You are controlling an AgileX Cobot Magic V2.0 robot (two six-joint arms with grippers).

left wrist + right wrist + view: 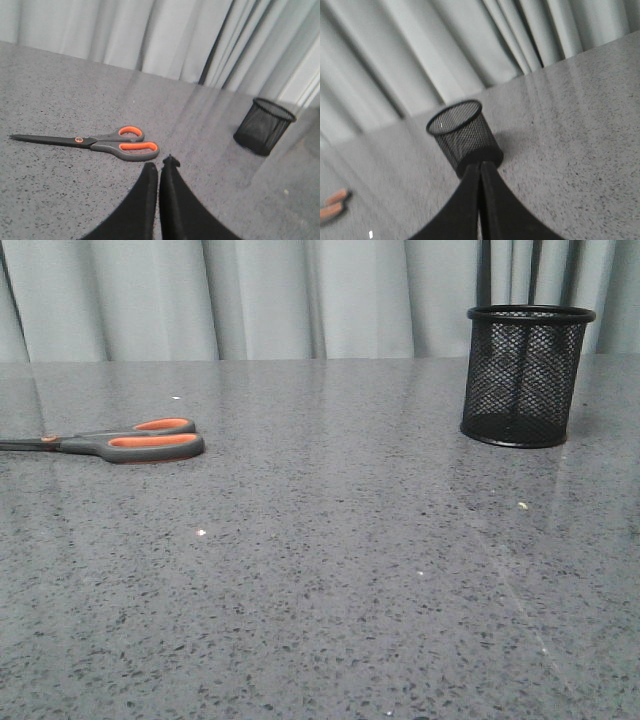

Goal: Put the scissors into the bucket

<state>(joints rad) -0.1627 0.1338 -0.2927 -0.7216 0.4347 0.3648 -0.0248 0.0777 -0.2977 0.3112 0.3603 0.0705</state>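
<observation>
Grey curtains back a speckled grey table (pixel 330 580). At nine o'clock the scissors (pixel 130 443) lie flat, untouched; at two o'clock the bucket (pixel 525 375) stands upright, mouth ready. Left gripper (pixel 160 167) and right gripper (pixel 480 166) are both closed, empty.

Staged lab or studio-type setup: polished grey speckled stone-look tabletop (pixel 330 570), pale grey pleated curtain (pixel 300 295) closing off the whole background beyond the end effectors. Office-type props only: black wire-mesh cylindrical pen cup (pixel 527 375), grey-and-orange-handled scissors (pixel 125 443).
</observation>
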